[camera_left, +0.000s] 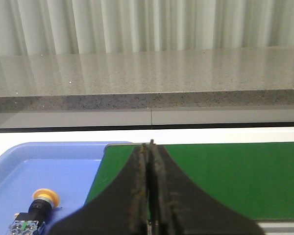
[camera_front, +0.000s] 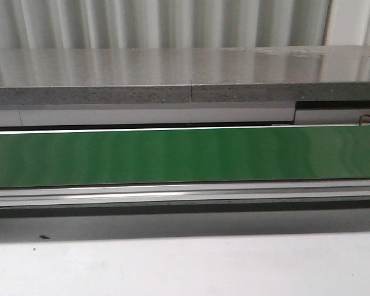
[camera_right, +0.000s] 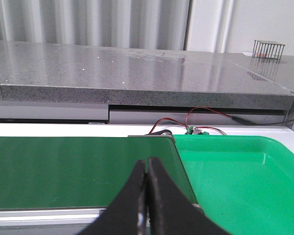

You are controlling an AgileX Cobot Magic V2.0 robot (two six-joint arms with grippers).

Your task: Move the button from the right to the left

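Observation:
The button (camera_left: 36,209) lies on its side in the blue tray (camera_left: 54,161) at the left end of the green belt (camera_left: 225,181); its yellow-orange cap points away and its blue-grey body is cut off by the frame edge. My left gripper (camera_left: 150,145) is shut and empty over the belt's left end, to the right of the button. My right gripper (camera_right: 146,162) is shut and empty over the belt's right end (camera_right: 78,169), beside a green tray (camera_right: 235,176). The front view shows only the belt (camera_front: 185,155), no button and no gripper.
A grey speckled stone ledge (camera_front: 172,77) runs behind the belt, with a white ribbed wall above. An aluminium rail (camera_front: 185,194) borders the belt's near side. Red and black wires (camera_right: 196,122) lie behind the green tray. A small wire cage (camera_right: 268,49) stands on the ledge.

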